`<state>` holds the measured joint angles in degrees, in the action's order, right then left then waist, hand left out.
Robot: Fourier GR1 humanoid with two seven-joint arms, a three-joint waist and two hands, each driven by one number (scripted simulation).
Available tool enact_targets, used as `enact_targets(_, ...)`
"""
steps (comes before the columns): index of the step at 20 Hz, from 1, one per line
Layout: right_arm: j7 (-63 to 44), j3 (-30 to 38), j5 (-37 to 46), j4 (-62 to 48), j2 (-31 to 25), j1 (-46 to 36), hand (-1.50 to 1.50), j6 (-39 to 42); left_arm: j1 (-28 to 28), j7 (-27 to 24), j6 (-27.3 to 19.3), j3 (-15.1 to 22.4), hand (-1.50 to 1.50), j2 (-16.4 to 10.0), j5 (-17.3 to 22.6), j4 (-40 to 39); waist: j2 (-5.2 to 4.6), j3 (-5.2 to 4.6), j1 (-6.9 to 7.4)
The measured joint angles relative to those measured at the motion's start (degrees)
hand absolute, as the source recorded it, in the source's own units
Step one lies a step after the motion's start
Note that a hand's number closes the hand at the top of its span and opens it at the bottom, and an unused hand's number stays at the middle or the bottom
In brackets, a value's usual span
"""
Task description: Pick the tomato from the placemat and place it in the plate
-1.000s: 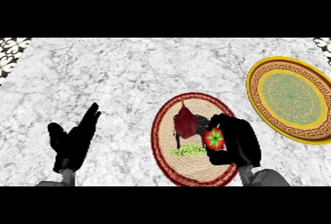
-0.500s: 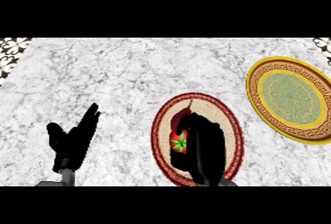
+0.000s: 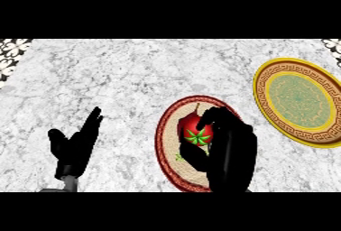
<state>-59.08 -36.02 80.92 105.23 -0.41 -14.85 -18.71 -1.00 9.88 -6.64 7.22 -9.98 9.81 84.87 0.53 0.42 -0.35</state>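
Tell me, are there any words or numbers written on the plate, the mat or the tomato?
None: no word, number, label or sign can be read anywhere.
The plate bears only a gold key pattern, the placemat only woven rings with a red edge and a picture of a black animal on green grass, the tomato only its green leaves.

The right hand (image 3: 230, 153) covers the right side of the tomato (image 3: 194, 127), so only its red left part and its green leaves show. The hand also hides most of the right half of the placemat (image 3: 170, 135). A small green bit (image 3: 180, 157) on the placemat, by the thumb, is part of the grass in its picture. The plate (image 3: 268, 81) loses a little of its rim at the picture's right side. The left arm (image 3: 68, 184) is cut off at the bottom, just below the left hand (image 3: 73, 146)
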Motion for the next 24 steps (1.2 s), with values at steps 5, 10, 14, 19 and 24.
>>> enact_targets(5,3.3,7.6,-3.4,3.1,-1.4,4.2,1.50,-8.0,0.5,0.1,0.1,-0.1,0.00,0.4,-0.2,-0.5,-0.21,0.06,-0.11)
enact_targets(10,8.7,16.9,-10.8,2.5,-6.7,6.1,1.50,-14.1,0.7,-0.3,0.7,-0.3,0.00,0.5,-0.5,-0.9,-0.27,0.07,0.17)
enact_targets(14,13.2,25.6,-16.9,-2.0,-11.5,5.1,1.50,-18.4,0.6,-0.2,1.8,-0.6,0.00,0.1,0.0,-0.6,-0.31,0.10,0.45)
enact_targets(19,22.9,33.4,-27.9,-12.3,-17.1,3.5,1.50,-25.1,1.1,1.4,1.2,-0.3,0.00,0.6,-0.9,-0.1,-0.46,0.04,0.77)
enact_targets(24,34.5,39.7,-41.5,-24.5,-22.7,-1.0,1.50,-27.9,1.4,1.5,1.6,-0.5,0.00,0.9,-0.8,-0.3,-0.54,0.08,1.17)
